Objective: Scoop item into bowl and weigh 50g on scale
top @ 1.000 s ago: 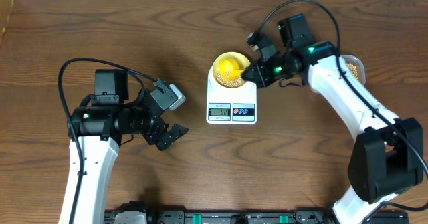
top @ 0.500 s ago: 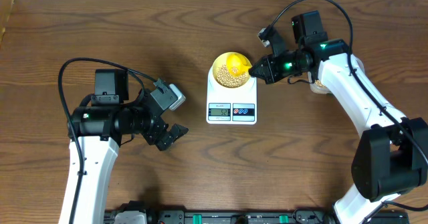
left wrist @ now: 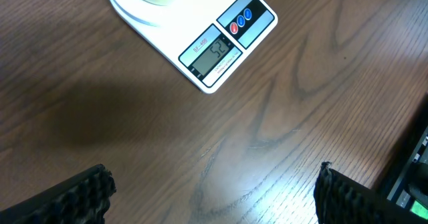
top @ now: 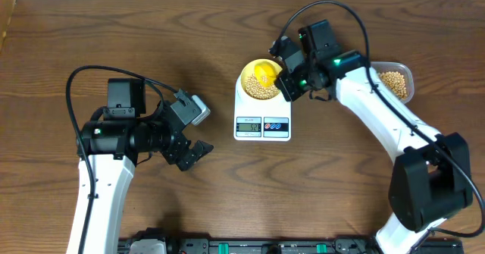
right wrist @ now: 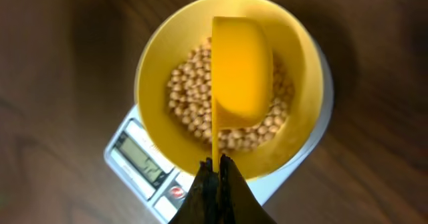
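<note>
The white scale stands mid-table with the pale yellow bowl on its platform, and beige beans lie in the bowl. My right gripper is shut on the handle of a yellow scoop, held on its side over the bowl. In the right wrist view the scoop is turned on edge above the beans in the bowl, and the jaws pinch its handle. My left gripper is open and empty, left of the scale. The left wrist view shows the scale's display.
A clear tub holding more beans sits at the right behind the right arm. The table's dark wood surface stretches to the left. A black rail with cables runs along the front edge.
The right arm has swung its wrist left and rolled, tipping the scoop over the bowl; the tub of beans is now uncovered. The left arm has not moved.
</note>
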Action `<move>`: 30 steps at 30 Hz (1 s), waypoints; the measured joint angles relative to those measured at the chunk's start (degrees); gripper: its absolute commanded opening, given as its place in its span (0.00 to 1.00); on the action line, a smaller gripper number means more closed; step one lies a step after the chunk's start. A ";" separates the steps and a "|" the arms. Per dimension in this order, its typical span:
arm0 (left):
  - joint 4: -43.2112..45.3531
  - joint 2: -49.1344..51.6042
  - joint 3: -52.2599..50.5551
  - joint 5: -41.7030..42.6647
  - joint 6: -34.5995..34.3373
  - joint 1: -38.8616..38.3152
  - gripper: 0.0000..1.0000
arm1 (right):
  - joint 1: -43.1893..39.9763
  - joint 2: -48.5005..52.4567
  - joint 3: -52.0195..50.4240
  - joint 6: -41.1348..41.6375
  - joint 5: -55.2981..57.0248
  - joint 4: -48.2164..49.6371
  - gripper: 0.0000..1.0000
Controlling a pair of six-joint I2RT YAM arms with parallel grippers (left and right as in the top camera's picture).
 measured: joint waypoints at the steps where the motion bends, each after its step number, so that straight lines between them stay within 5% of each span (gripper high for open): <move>1: 0.00 -0.02 0.00 0.00 0.00 0.00 0.98 | 0.39 0.37 0.00 -0.02 1.55 0.79 0.01; 30: 0.00 0.00 0.00 0.00 0.00 0.00 0.98 | 5.77 1.62 0.00 -4.26 3.56 -0.92 0.01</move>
